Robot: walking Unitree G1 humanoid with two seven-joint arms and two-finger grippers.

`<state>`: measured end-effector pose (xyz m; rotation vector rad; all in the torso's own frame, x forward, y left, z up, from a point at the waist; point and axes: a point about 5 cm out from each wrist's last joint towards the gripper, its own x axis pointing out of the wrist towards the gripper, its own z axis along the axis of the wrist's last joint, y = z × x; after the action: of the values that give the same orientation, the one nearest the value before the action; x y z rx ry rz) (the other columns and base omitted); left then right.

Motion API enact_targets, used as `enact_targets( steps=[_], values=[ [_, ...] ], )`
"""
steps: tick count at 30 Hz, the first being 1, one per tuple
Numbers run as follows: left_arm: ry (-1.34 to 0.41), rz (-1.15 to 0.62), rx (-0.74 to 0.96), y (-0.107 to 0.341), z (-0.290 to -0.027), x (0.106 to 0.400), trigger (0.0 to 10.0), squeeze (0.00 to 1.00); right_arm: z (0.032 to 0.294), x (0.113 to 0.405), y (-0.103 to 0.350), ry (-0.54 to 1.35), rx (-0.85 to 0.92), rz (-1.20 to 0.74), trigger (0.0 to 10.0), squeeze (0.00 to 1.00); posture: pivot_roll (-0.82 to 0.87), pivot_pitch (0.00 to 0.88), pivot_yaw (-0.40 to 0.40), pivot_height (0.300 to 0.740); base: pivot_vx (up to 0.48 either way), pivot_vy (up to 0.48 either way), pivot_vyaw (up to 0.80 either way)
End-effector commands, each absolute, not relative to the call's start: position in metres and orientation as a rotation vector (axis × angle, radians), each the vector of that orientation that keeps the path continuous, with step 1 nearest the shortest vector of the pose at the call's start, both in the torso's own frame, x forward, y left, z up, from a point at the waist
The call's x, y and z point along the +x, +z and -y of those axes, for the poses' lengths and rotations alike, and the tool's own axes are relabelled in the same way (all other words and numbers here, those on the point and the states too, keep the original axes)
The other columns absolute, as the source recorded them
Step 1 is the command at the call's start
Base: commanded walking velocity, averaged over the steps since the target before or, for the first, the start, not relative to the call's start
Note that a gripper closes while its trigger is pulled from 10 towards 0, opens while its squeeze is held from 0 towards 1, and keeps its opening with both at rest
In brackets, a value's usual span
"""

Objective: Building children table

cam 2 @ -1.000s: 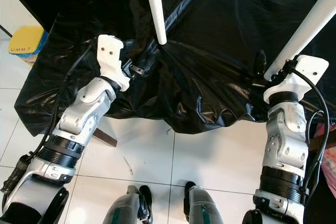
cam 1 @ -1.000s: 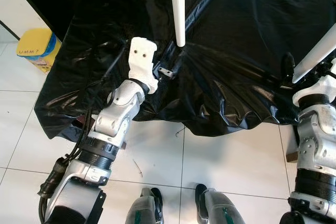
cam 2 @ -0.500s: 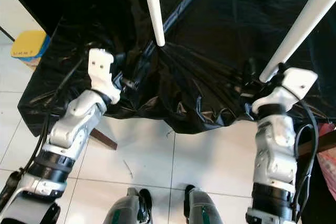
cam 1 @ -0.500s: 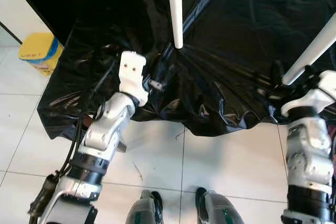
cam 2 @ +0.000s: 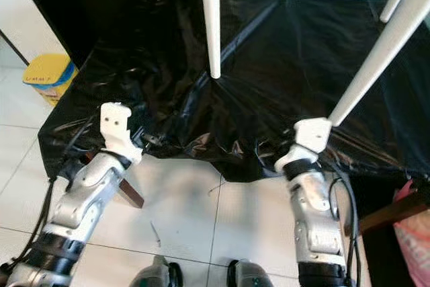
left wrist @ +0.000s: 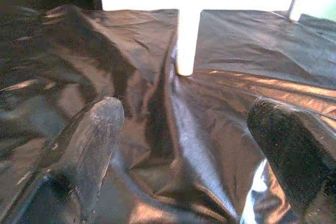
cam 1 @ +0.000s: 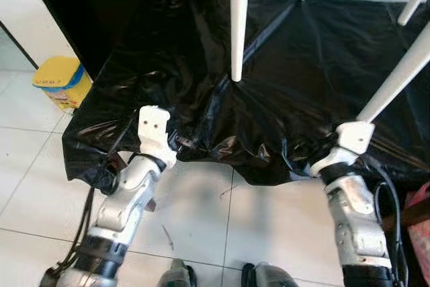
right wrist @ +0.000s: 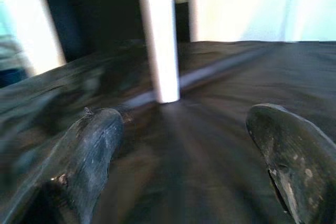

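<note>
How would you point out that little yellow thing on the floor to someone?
Start at the big black sheet spread over the tiled floor under the white table legs. Off its edge on the robot's left sits a box: yellow with a blue band, the only bright-coloured thing on that side.

I see a white tiled floor (cam 1: pixel 201 199), a yellow container (cam 1: pixel 60 82) near a pale wall (cam 1: pixel 20 5).

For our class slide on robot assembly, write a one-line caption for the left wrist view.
Open left tool over black sheet, facing a white table leg.
</note>
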<state>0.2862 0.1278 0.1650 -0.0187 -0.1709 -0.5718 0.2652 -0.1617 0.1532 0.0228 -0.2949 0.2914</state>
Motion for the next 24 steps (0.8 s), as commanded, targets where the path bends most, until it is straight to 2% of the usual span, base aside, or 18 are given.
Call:
enact_targets(
  steps=[1, 5, 12, 16, 24],
  values=[
    [-0.942, 0.127, 0.005, 0.157, -0.113, 0.259, 10.0, 0.00, 0.154, 0.258, 0.143, 0.414, 0.009, 0.250, 10.0, 0.00, 0.06, 0.079, -0.031, 0.740, 0.000, 0.000, 0.00],
    [-1.066, 0.071, 0.037, 0.147, -0.114, 0.238, 10.0, 0.00, 0.149, 0.251, 0.132, 0.561, 0.015, 0.182, 10.0, 0.00, 0.08, 0.088, -0.044, 0.740, 0.000, 0.000, 0.00],
    [-1.187, -0.065, 0.051, 0.129, -0.118, 0.220, 10.0, 0.00, 0.148, 0.242, 0.116, 0.721, -0.012, 0.093, 10.0, 0.00, 0.08, 0.097, -0.045, 0.740, 0.000, 0.000, 0.00],
    [-1.162, -0.180, 0.085, 0.099, -0.123, 0.215, 10.0, 0.00, 0.147, 0.229, 0.084, 0.832, -0.042, -0.043, 10.0, 0.00, 0.08, 0.101, -0.040, 0.740, 0.000, 0.000, 0.00],
    [-1.082, -0.285, 0.065, 0.074, -0.126, 0.207, 10.0, 0.00, 0.154, 0.211, 0.047, 0.885, -0.058, -0.191, 10.0, 0.00, 0.08, 0.104, -0.026, 0.740, 0.000, 0.000, 0.00]
  ],
)
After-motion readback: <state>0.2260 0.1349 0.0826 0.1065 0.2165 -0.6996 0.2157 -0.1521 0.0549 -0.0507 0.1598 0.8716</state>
